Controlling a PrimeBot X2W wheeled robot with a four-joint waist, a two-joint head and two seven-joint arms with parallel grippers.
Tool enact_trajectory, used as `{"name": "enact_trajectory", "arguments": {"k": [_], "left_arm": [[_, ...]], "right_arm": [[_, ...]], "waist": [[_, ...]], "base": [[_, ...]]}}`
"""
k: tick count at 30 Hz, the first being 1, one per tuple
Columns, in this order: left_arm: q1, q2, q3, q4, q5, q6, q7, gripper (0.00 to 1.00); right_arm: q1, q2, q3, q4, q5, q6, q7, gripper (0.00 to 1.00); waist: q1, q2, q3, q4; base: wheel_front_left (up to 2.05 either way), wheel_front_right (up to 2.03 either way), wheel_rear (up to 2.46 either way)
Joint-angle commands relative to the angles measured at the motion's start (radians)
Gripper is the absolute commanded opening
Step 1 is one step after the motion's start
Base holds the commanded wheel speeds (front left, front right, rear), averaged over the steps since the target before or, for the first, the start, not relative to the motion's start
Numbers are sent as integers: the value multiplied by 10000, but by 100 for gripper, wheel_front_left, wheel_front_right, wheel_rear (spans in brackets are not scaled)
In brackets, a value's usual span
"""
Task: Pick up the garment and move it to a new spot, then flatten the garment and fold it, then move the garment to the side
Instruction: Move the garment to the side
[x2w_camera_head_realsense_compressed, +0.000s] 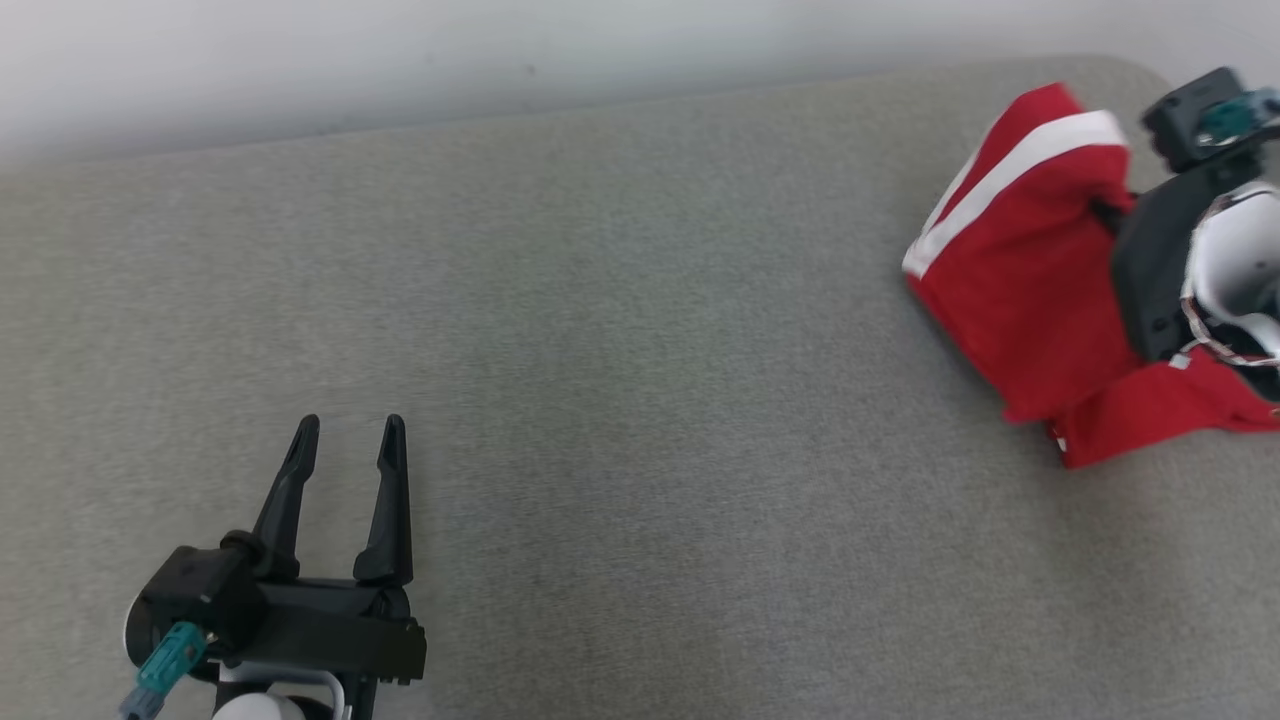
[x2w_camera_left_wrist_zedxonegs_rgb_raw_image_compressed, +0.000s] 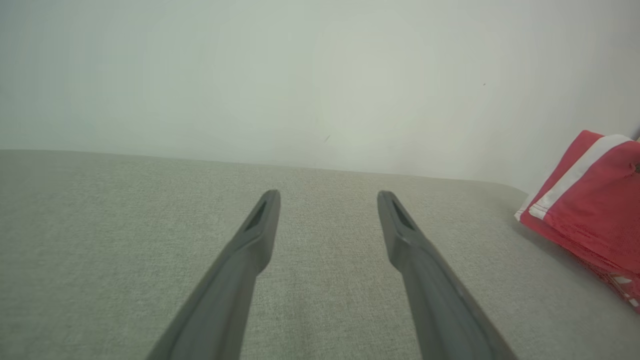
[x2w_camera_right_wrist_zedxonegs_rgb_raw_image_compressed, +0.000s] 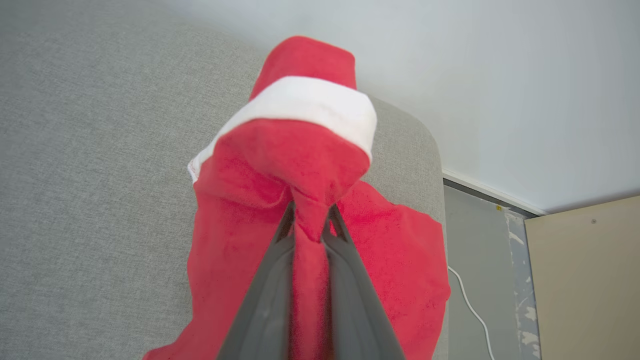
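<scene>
One garment (x2w_camera_head_realsense_compressed: 1010, 280), grey surface (x2w_camera_head_realsense_compressed: 640, 400), pale wall (x2w_camera_head_realsense_compressed: 400, 60)

Garment (x2w_camera_head_realsense_compressed: 1010, 280): bright red, crossed by one broad white band; thin white edging seen at hem.
Counter (x2w_camera_head_realsense_compressed: 640, 350): light grey, fine woven fleck, uniform all over.
Wall (x2w_camera_head_realsense_compressed: 400, 60): plain off-white, faint greenish cast in left wrist view.
Left hand (x2w_camera_head_realsense_compressed: 350, 425): fingers and body black; connector (x2w_camera_head_realsense_compressed: 170, 655) at its base teal; forearm shell (x2w_camera_head_realsense_compressed: 255, 708) white.
Right hand (x2w_camera_right_wrist_zedxonegs_rgb_raw_image_compressed: 310, 215): fingers dark grey in right wrist view.
Floor (x2w_camera_right_wrist_zedxonegs_rgb_raw_image_compressed: 475, 240): dull grey, pale scuffed patches.
Cable (x2w_camera_right_wrist_zedxonegs_rgb_raw_image_compressed: 467, 300): white.
Panel (x2w_camera_right_wrist_zedxonegs_rgb_raw_image_compressed: 585, 280): beige.
</scene>
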Motion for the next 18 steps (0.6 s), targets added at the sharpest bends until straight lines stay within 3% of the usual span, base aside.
{"name": "enact_trajectory", "arguments": {"k": [1,9,18], "left_arm": [[-144,16,48,32,98,-7,3,100],[-550,165,-19,72,384,-120,3,100],[-1073,367,-261,-119,451,-149,3,100]], "right_arm": [[-50,-66,-171,139,-27,-2,-199,0],[44,-169,-1167,1542,-875,-2,-1451,0],[-120,-416,-2042,2955,-2838,-2,-2583,2]], "waist": [[-1,-1,478,-501],[-1,-1,1181,-500],[-1,-1,1957,7]], "base": [[0,0,0],[0,0,0],[0,0,0]]}}
